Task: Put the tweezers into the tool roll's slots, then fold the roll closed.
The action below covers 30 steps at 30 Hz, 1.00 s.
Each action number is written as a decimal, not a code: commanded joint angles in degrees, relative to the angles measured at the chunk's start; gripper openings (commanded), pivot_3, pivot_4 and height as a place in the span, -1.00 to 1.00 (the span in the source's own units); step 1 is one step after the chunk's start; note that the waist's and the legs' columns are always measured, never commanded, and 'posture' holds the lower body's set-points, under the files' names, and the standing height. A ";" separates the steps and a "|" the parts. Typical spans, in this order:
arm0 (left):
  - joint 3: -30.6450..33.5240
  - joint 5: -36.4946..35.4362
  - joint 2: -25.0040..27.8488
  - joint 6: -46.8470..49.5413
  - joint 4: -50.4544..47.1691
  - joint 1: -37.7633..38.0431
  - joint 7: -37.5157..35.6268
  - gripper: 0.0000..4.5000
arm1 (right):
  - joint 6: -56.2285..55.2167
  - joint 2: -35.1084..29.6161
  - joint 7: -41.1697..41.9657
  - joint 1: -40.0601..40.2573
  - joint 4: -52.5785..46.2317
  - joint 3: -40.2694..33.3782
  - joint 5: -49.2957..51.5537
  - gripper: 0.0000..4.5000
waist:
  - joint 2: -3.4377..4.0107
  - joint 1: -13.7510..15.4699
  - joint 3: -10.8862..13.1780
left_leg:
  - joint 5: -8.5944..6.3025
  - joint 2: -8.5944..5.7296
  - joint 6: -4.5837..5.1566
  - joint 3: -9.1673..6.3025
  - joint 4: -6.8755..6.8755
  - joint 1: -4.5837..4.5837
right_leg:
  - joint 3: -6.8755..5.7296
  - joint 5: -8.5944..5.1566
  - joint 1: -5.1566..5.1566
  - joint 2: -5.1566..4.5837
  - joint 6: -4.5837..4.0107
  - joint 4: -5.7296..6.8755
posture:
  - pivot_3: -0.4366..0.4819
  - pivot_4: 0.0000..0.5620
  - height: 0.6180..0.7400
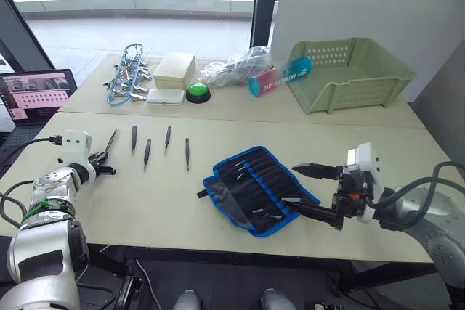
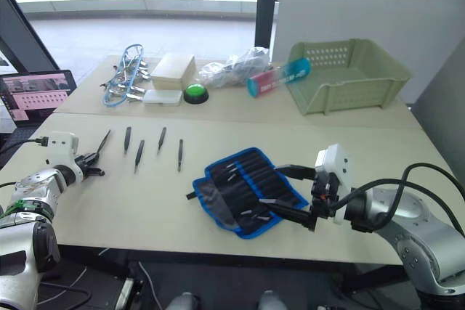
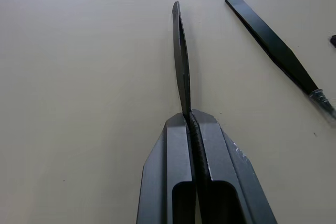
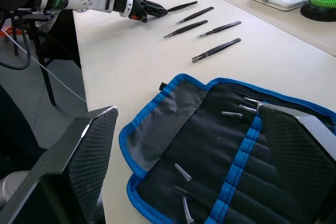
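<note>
At the table's left my left gripper (image 1: 106, 165) is shut on the near end of one slim dark tweezers (image 1: 110, 140); in the left wrist view the tweezers (image 3: 181, 61) stick out past the closed fingertips, low over the tabletop. Several more tweezers (image 1: 147, 153) lie side by side just to its right. The tool roll (image 1: 256, 185), black with blue edging, lies unrolled at centre right, its slots (image 4: 247, 161) facing up with small metal tips showing. My right gripper (image 1: 302, 189) stands open at the roll's right edge, one finger (image 4: 86, 161) on each side.
Along the far side stand a green basket (image 1: 350, 74), a pink-and-teal tube (image 1: 280, 76), a plastic bag (image 1: 236, 67), a green button (image 1: 197, 92), a white box (image 1: 174, 69) and a blue clamps bundle (image 1: 127, 74). A laptop (image 1: 36, 96) sits off the table's left.
</note>
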 commanded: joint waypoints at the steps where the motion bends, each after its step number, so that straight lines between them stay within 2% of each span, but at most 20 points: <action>1: 1.48 -2.12 1.89 -3.68 -3.18 -1.62 -3.02 -0.99 | -1.20 -0.11 -1.02 1.14 -1.91 1.32 -2.17 1.00 | 0.00 0.02 0.00 | 0.00 0.00 0.00 0.00 0.00 0.00 | 0.00 0.00 0.00 0.00 0.00 0.00 | -0.05 -0.47 1.00; 5: 2.61 -5.38 2.89 -5.17 -9.29 -0.25 -11.10 -0.99 | -2.28 2.16 -4.36 2.44 -0.66 3.37 -5.70 1.00 | -0.09 -0.05 0.01 | 0.01 0.01 -0.02 -0.05 0.00 -0.05 | -0.05 0.00 -0.01 0.00 0.00 -0.01 | -0.05 -0.47 1.00; 6: 2.83 -7.08 2.98 -3.31 -13.30 1.11 -14.39 -0.99 | -2.92 3.16 -5.87 2.58 0.32 3.76 -7.28 1.00 | -0.09 -0.06 0.01 | 0.02 0.01 -0.03 -0.04 0.00 -0.06 | -0.05 0.00 -0.02 0.00 0.00 0.00 | -0.05 -0.47 1.00; 8: 2.88 -10.29 2.98 1.43 -22.01 4.40 -19.52 -1.00 | -4.60 4.82 -8.21 2.87 2.02 4.37 -10.49 0.77 | -0.09 -0.33 0.01 | 0.02 0.01 -0.04 -0.05 -0.02 -0.03 | -0.05 0.00 -0.02 0.00 0.00 0.01 | -0.05 -0.47 1.00; 11: 0.94 -18.63 2.86 19.07 -46.72 14.21 -25.13 -1.00 | -7.62 7.78 -10.80 4.80 4.64 5.15 -14.66 0.35 | -0.08 -0.53 0.01 | 0.03 0.03 -0.05 -0.05 -0.04 0.02 | -0.02 0.00 -0.03 0.00 0.00 0.11 | -0.05 -0.47 1.00; 15: 0.14 -28.73 2.90 38.01 -68.24 20.79 -23.63 -1.00 | -9.94 10.72 -12.91 6.89 5.70 6.89 -17.97 -0.28 | -0.09 -0.48 0.03 | 0.03 0.03 -0.05 -0.06 0.01 -0.01 | 0.00 0.00 -0.05 0.00 0.00 0.28 | -0.05 -0.47 1.00; 19: -1.61 -32.74 2.61 47.19 -79.05 23.56 -20.95 -1.00 | -11.71 13.14 -15.35 7.17 7.09 8.19 -21.36 -0.90 | -0.08 -0.57 0.03 | 0.03 0.02 -0.05 -0.06 0.03 0.00 | 0.03 -0.01 -0.02 0.00 0.00 0.15 | -0.05 -0.47 1.00; 20: -2.79 -33.33 2.27 49.62 -81.49 23.89 -19.74 -1.00 | -12.21 13.53 -16.16 7.19 7.91 8.99 -22.93 -0.98 | -0.08 -0.77 0.03 | 0.03 0.02 -0.05 -0.06 0.02 0.03 | 0.05 -0.01 -0.02 0.01 0.00 0.15 | -0.05 -0.47 1.00; 22: -5.95 -36.32 1.81 56.36 -86.09 24.31 -18.70 -1.00 | -12.42 15.11 -18.30 7.02 9.63 10.72 -25.55 -0.98 | -0.09 -0.91 0.02 | 0.03 0.02 -0.05 -0.06 0.00 0.08 | 0.06 -0.01 -0.01 0.03 -0.01 0.17 | -0.05 -0.47 1.00; 24: -7.90 -39.03 -0.45 63.16 -86.74 22.42 -15.68 -1.00 | -12.18 16.58 -19.90 7.03 10.77 11.97 -27.24 -0.98 | -0.08 -0.92 0.03 | 0.03 0.02 -0.05 -0.05 0.00 0.07 | 0.06 -0.02 -0.01 0.03 -0.01 0.17 | -0.05 -0.47 1.00; 30: -15.78 -35.62 -0.44 65.87 -88.78 20.93 -13.17 -1.00 | -10.41 17.96 -22.16 8.10 10.89 13.75 -30.09 -0.98 | -0.09 -1.28 0.03 | 0.03 0.01 -0.05 -0.06 0.00 0.10 | 0.09 -0.02 -0.02 0.05 -0.01 0.18 | -0.05 -0.47 1.00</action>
